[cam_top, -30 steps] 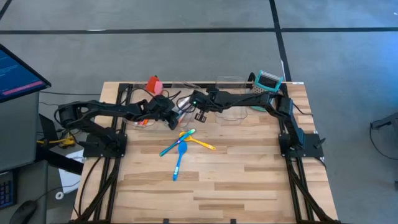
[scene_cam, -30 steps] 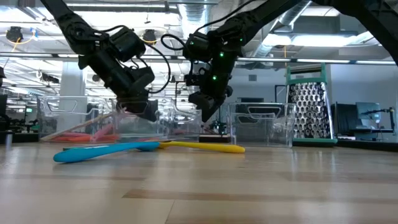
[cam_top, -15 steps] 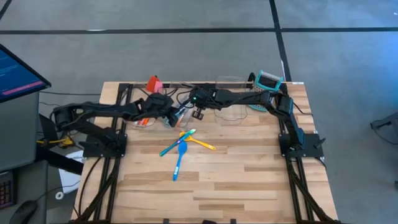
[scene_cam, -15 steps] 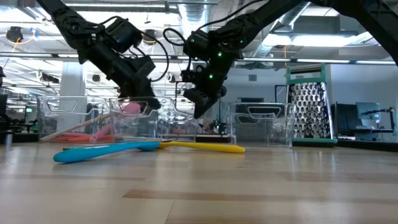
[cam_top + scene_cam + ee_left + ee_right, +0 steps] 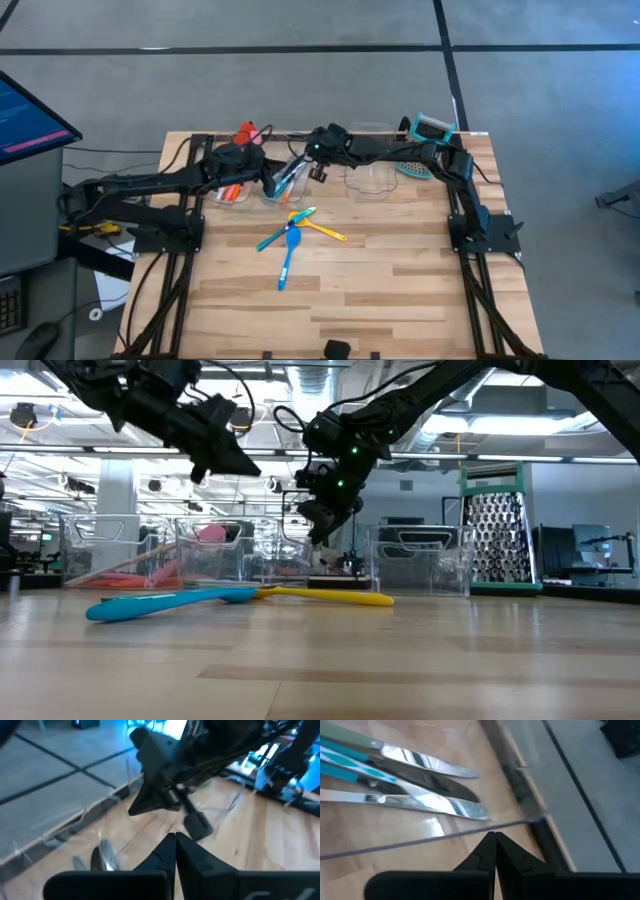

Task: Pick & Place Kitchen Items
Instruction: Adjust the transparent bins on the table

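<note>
Both claws, left [image 5: 268,180] and right [image 5: 318,172], pinched empty above the bins [image 5: 372,180]; spoons [image 5: 290,245] remain on counter [image 5: 400,270]; risk: claws colliding, being close together.

Left wrist view is blurred w/ motion. Slim silver blades w/ teal handles [image 5: 395,775] are cut by right wrist pic's edge. Clear plastic bins [image 5: 290,180] partly hidden under dark arms; knives visible in one.
</note>
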You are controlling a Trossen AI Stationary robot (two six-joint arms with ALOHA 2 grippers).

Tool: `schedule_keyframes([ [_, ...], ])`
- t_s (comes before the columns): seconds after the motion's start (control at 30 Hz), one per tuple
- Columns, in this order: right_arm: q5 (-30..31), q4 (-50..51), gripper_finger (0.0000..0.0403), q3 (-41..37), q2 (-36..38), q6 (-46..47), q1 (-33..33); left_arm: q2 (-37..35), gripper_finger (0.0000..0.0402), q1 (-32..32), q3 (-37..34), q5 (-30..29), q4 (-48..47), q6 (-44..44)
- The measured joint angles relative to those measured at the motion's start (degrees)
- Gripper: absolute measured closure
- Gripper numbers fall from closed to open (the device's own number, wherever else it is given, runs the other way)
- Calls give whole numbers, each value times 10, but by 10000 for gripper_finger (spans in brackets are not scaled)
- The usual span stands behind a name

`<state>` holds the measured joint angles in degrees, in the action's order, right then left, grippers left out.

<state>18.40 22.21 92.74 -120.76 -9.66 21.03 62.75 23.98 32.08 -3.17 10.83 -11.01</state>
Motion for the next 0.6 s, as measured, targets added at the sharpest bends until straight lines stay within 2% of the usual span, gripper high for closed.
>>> schedule_keyframes([
  [0.1, 3, 3, 403, 0, 19, -8, 6, -22, 401, -10, 0, 0, -6, 1],
  [0.23, -2, 54, 403, 0, 72, -15, 5, -44, 401, -24, 0, 0, -28, 3],
  [0.3, -34, 118, 403, 0, 107, -15, 6, -50, 401, -31, 0, 0, -36, 3],
  [0.43, -136, 260, 403, -2, 167, 7, 13, -63, 401, -42, 0, 0, -51, 16],
  [0.6, -141, 326, 403, -33, 191, 21, 21, -66, 401, -54, 0, -4, -59, 17],
])
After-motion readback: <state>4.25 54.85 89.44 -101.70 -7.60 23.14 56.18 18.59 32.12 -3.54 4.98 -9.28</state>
